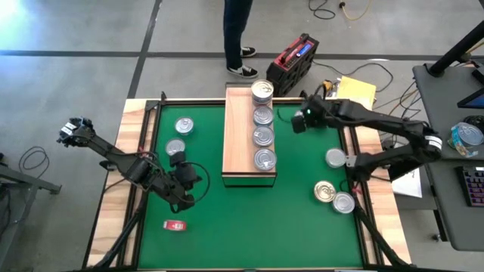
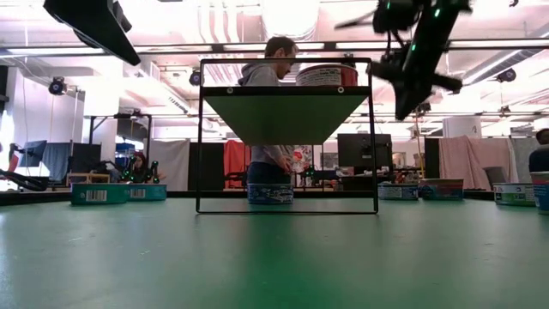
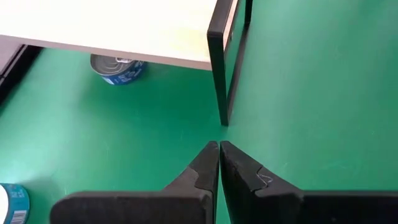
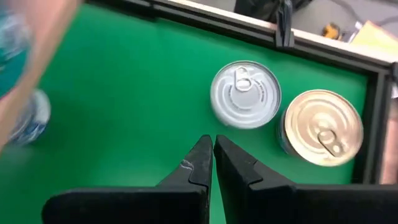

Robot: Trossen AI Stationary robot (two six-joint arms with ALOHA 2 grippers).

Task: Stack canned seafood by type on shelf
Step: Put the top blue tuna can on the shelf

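the left gripper (image 1: pixel 184 181) hangs high over the green mat (image 1: pixel 249 219), its two dark fingers (image 3: pixel 208 165) pressed together with nothing between them. just behind it on the mat sit two silver-lidded tins (image 1: pixel 175 148), one beyond the other, and a small red flat object (image 1: pixel 175 224) lies on the near side of it. ahead of its fingertips stands the corner leg of the shelf (image 3: pixel 225 74), and past that, under the board, a blue-labelled tin (image 3: pixel 118 67) rests on the mat.

the shelf (image 1: pixel 239 136) runs away from me down the middle of the table, to the right of the left gripper. three silver-lidded tins (image 1: pixel 263 115) and, at the far end, a gold-lidded one stand in a row along its right half; the left half is bare wood.

right of the shelf's far end, the right gripper (image 1: pixel 301 121) is up in the air with its fingers (image 4: pixel 200 163) closed tight, carrying nothing. in its wrist view a silver tin (image 4: pixel 245 94) and a gold-lidded tin (image 4: pixel 322 126) sit side by side, touching or nearly so, beside the dark frame at the mat's edge. from above, three tins lie on the right side of the mat: one silver (image 1: pixel 335 158), then a gold one (image 1: pixel 325 191) with a silver one (image 1: pixel 343 202) just beside it.

a person (image 1: pixel 238 34) stands beyond the far edge of the table.
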